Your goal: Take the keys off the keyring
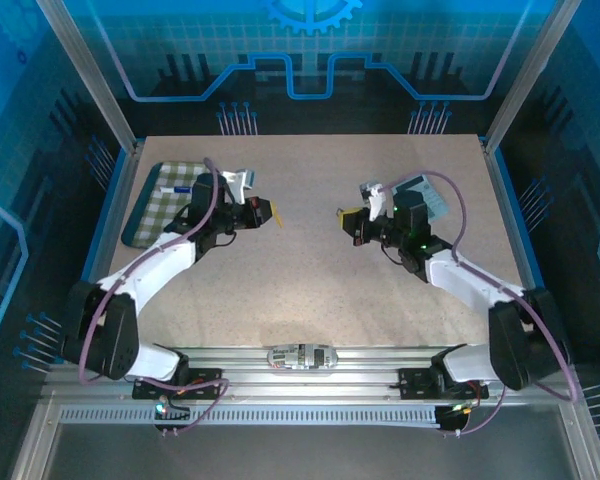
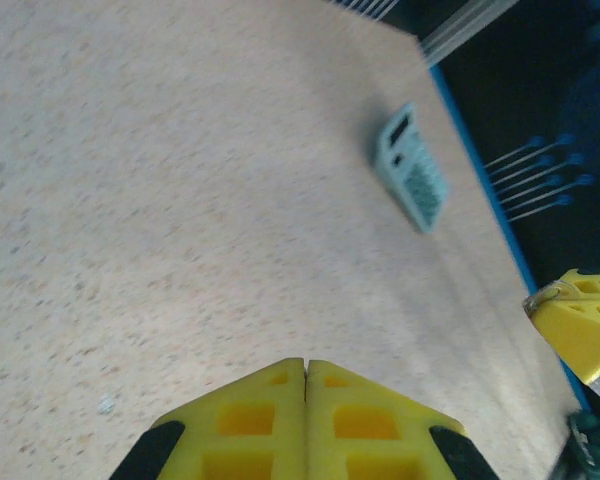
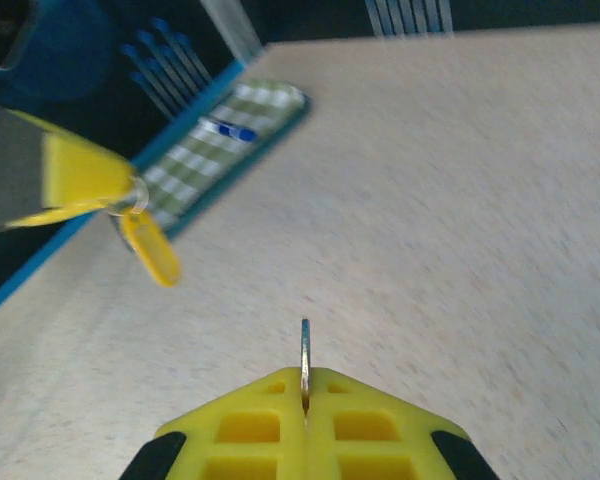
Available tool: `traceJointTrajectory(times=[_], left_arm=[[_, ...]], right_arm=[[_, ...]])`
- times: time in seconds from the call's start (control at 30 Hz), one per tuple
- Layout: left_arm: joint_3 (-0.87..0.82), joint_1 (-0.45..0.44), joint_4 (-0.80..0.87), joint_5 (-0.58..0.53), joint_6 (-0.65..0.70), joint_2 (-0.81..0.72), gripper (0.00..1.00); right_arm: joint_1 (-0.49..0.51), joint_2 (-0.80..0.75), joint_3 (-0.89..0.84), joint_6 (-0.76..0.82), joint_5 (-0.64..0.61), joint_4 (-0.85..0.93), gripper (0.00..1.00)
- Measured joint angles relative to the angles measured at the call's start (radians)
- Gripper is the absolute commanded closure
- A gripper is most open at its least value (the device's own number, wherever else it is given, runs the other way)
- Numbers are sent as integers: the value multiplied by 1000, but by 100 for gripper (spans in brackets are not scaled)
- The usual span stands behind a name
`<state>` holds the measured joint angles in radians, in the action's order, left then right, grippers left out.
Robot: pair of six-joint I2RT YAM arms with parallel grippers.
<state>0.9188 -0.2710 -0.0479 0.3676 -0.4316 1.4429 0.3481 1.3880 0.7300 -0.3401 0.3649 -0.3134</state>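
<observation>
Your right gripper (image 3: pixel 305 378) is closed on the key (image 3: pixel 305 345), pinching only its thin edge over the table (image 1: pixel 310 300), so a quick move can let it slip. Your left gripper (image 2: pixel 305 368), well apart to the left, pinches the keyring (image 3: pixel 148 248), which hangs free and may swing loose.

White-and-black arms (image 1: pixel 150 265), purple cables (image 1: pixel 216 190), grippers (image 2: pixel 305 364) with blocky yellow fingers (image 2: pixel 250 420)

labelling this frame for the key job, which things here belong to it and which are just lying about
In the job: key, held by right gripper; keyring with yellow tag, held by left gripper.
Lying about: calculator; checked tray; blue pen on it.
</observation>
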Motion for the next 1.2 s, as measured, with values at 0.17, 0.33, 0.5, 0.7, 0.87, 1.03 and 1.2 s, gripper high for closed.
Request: traceJointTrajectory(times=[0.17, 0.33, 0.5, 0.7, 0.87, 1.03, 1.2], left_arm=[[4, 0, 43, -66, -23, 138, 100], [4, 0, 74, -118, -42, 226, 93], [11, 0, 80, -158, -65, 259, 72], [16, 0, 105, -223, -64, 242, 57], [13, 0, 121, -249, -64, 132, 54], [-48, 0, 92, -252, -68, 0, 53], [-98, 0, 95, -252, -75, -40, 51]], right_arm=[[-26, 138, -19, -92, -56, -60, 100], [-48, 233, -20, -154, -93, -110, 100], [-63, 301, -20, -188, -104, -138, 100], [-66, 326, -20, -205, -103, -168, 100], [-77, 382, -19, -223, -103, -196, 96], [-81, 435, -14, -235, -104, -195, 76], [-83, 428, -5, -241, -126, -181, 55]])
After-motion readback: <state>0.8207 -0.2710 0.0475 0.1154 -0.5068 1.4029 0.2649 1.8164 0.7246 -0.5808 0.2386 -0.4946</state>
